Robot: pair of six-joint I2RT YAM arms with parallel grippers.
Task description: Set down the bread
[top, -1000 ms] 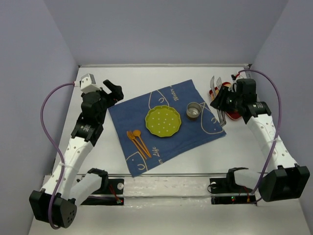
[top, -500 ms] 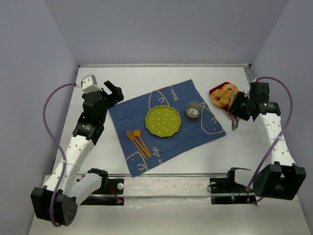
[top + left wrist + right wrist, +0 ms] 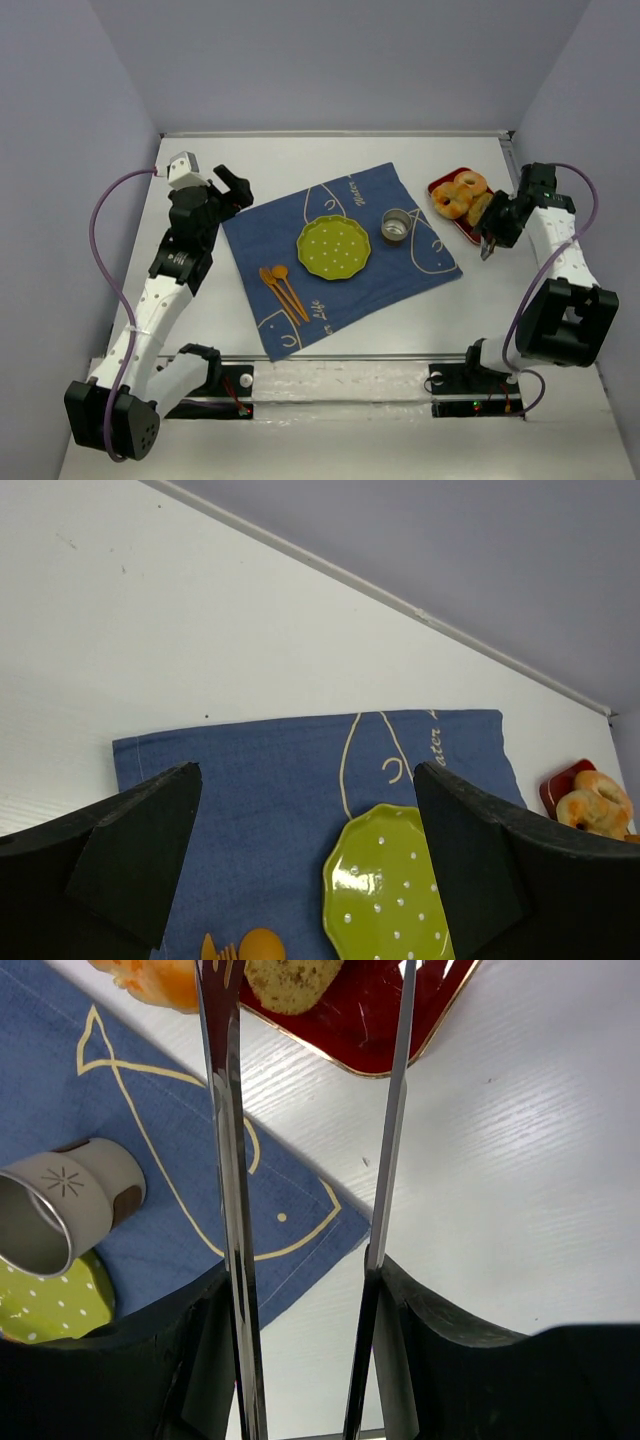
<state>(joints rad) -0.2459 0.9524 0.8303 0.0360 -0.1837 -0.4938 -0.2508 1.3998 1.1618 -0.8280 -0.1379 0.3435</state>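
The bread [image 3: 291, 980], a small golden-brown oval piece, lies on the red tray [image 3: 400, 1030] next to the doughnuts [image 3: 455, 193]. From above, the bread [image 3: 480, 208] sits at the tray's near right side. My right gripper [image 3: 497, 228] is just right of the tray and shut on metal tongs [image 3: 228, 1160], whose two blades stand apart and run up over the tray, their tips out of frame. The green plate [image 3: 334, 247] rests on the blue cloth [image 3: 300, 300]. My left gripper [image 3: 235, 190] hovers open over the cloth's left edge, holding nothing.
A grey cup [image 3: 397, 225] stands on the cloth right of the plate. Orange cutlery [image 3: 283, 288] lies on the cloth at the plate's near left. White table [image 3: 400, 320] surrounds the cloth; walls close in on three sides.
The right arm has pulled back to the right off the red tray with the tongs, uncovering the doughnuts and the bread. The left arm has hardly moved.
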